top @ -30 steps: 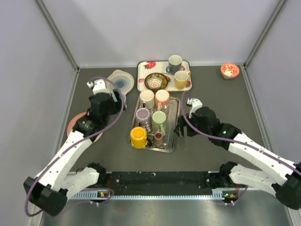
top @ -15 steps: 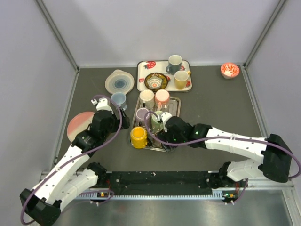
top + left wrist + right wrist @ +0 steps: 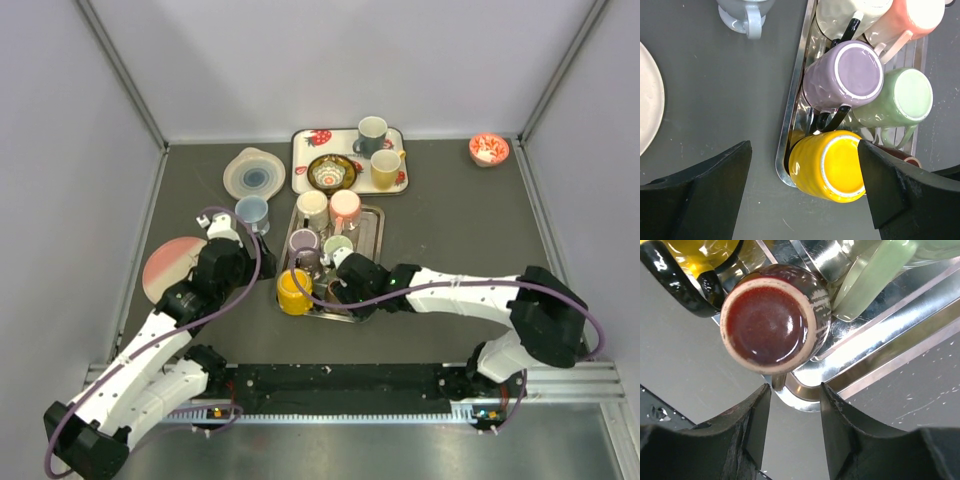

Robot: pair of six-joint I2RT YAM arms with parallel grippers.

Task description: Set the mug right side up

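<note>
**Right arm now over tray front, at the brown mug**

Right gripper (image 3: 794, 407) has swung in from the right side of the metal tray (image 3: 373, 222), where it sat a second ago. It now hangs over the tray's near end. Its fingers are spread apart and nothing is clamped. The brown mug (image 3: 771, 320) sits base-up in the tray's near corner, just ahead of the fingertips, beside the yellow mug (image 3: 832, 167) and the green mug's (image 3: 900, 97) handle. Whether a finger touches it, cannot tell. The mug itself has not shifted. Left gripper (image 3: 804, 150) has pulled back toward its base over the last second, barely moving in the last half. It is spread wide and empty, left of the tray, looking down on the yellow and purple mug (image 3: 850, 75).
</note>
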